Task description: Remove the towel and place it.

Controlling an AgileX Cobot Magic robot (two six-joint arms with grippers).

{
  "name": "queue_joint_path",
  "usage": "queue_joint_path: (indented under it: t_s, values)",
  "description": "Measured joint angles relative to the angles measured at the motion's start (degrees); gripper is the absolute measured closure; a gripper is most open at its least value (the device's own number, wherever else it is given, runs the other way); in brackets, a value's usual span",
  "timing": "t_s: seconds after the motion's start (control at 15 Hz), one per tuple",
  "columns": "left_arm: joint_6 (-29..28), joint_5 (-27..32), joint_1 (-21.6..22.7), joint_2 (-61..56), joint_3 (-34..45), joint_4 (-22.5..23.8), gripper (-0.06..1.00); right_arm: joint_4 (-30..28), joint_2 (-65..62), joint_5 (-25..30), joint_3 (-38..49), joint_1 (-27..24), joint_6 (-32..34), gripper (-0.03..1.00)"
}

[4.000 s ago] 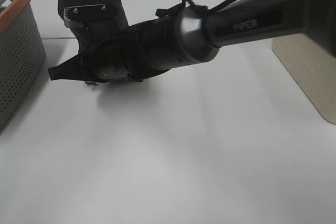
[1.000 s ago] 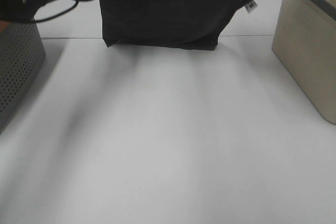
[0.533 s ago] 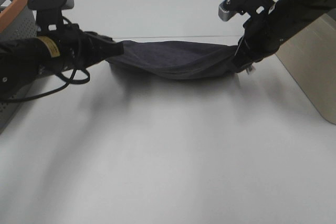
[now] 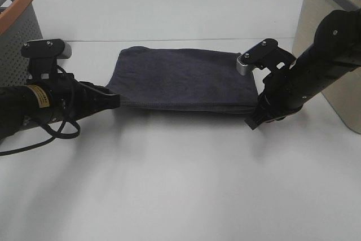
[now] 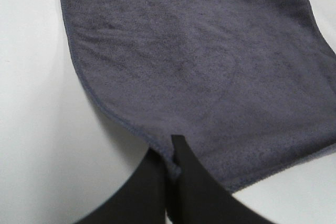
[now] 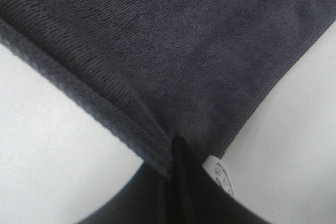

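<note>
Both arms have come down and toward the near side since half a second ago. The towel, which then sagged like a hammock between them, now is spread open at the far middle of the white counter, its near edge still held up off it. It sits between the grey basket with the orange rim on the left and the beige bin on the right, touching neither. The left pincer is clamped on the towel's near left corner. The right pincer is clamped on the near right corner, just beside the small white tag (in both wrist views the black tips are pressed together with hem caught between them).

As for handling, this looks like a light, limp terry cloth with no stiffness of its own. Lifted at one point it would likely droop and bunch, so it needs two holds kept well apart to stay open. The looped pile should not be slippery. The stitched hem at the corners is the best place to take hold, being thicker than the middle and giving the tips something to bite. At the right corner the edge seems to run in two layers (hard to be sure), so a pinch there may catch both. Nothing about it is fragile.
</note>
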Motion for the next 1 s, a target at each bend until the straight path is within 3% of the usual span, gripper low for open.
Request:
queue_joint_path:
  t_s: [0.27,0.33,0.4,0.47,0.6,0.67,0.8,1.0]
  values:
    - [0.0,-0.5,0.0,1.0,0.1,0.3,0.94,3.2,3.4,-2.1,0.2,0.0,-4.9,0.95]
    - [-0.1,-0.4,0.0,1.8,0.1,0.6,0.92,3.2,3.8,-2.1,0.2,0.0,-5.7,0.95]
    - [-0.3,-0.3,0.0,2.2,0.1,0.7,0.82,3.2,3.8,-1.7,0.2,0.0,-5.9,0.92]
    - [-0.6,-0.2,0.0,2.3,0.1,0.7,0.67,3.2,3.8,-1.1,0.2,0.0,-6.9,0.80]
    - [-2.1,-0.2,0.0,2.3,0.1,0.8,0.33,3.2,3.7,1.0,0.2,-0.1,-7.3,0.46]
    - [-3.2,-0.1,0.0,2.2,0.1,1.3,0.21,3.2,3.7,2.3,0.2,-0.1,-7.3,0.34]
    - [-5.3,2.8,0.0,1.7,0.1,3.8,0.16,2.7,2.2,5.5,0.2,-0.1,-7.3,0.24]
    - [-7.2,8.5,0.0,-1.4,0.2,6.3,0.15,1.7,-3.0,8.0,0.2,-0.1,-7.2,0.22]
